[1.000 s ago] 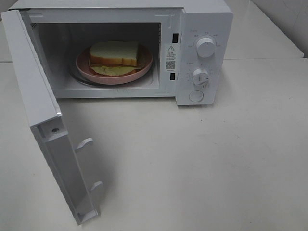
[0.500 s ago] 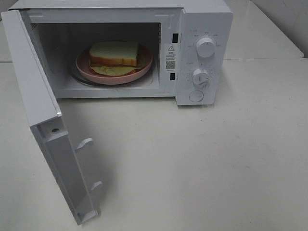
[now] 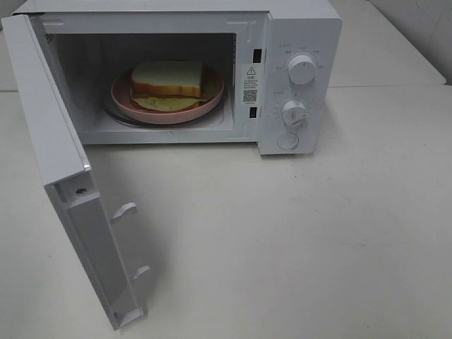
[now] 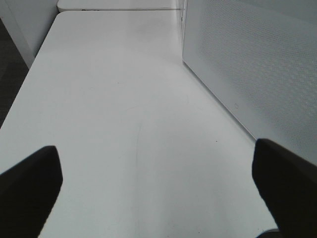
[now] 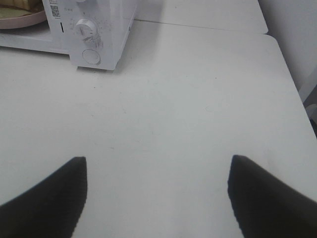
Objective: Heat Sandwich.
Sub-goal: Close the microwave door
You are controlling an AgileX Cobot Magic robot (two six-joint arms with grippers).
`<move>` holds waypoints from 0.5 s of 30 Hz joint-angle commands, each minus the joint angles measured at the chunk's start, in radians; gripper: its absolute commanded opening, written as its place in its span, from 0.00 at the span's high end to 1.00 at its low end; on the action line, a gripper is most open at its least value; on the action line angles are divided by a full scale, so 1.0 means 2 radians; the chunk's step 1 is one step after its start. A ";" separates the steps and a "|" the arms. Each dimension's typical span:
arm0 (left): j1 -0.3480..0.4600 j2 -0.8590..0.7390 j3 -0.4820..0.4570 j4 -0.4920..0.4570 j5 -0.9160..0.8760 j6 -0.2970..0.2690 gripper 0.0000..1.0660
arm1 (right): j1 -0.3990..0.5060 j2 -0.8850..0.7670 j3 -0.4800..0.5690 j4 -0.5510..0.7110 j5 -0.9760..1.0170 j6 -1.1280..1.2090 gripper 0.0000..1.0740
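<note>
A: At the fingertips, anything?
B: Left gripper [image 4: 157, 186] and right gripper [image 5: 156, 196] both gape empty over the table [image 5: 173, 99].
A: Beyond?
B: Nothing has moved. The sandwich [image 3: 168, 79] sits plated inside the microwave [image 3: 300, 106], door [image 3: 53, 134] open; shutting it likely comes next.

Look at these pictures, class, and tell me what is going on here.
Nothing is being handled at this moment. The sandwich sits on a pink plate inside the microwave, whose door stands wide open. The left hand and the right hand are both open and empty above the table. The door is not yet shut for heating.
</note>
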 commanded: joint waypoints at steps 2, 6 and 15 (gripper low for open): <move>0.001 -0.009 0.000 0.001 -0.006 0.000 0.06 | -0.005 -0.013 0.001 -0.002 -0.004 0.004 0.30; 0.001 -0.004 0.000 0.001 -0.006 0.000 0.06 | -0.005 -0.013 0.001 -0.002 -0.004 0.005 0.30; 0.001 -0.005 0.000 0.001 -0.006 0.000 0.06 | -0.005 -0.013 0.001 -0.002 -0.004 0.005 0.30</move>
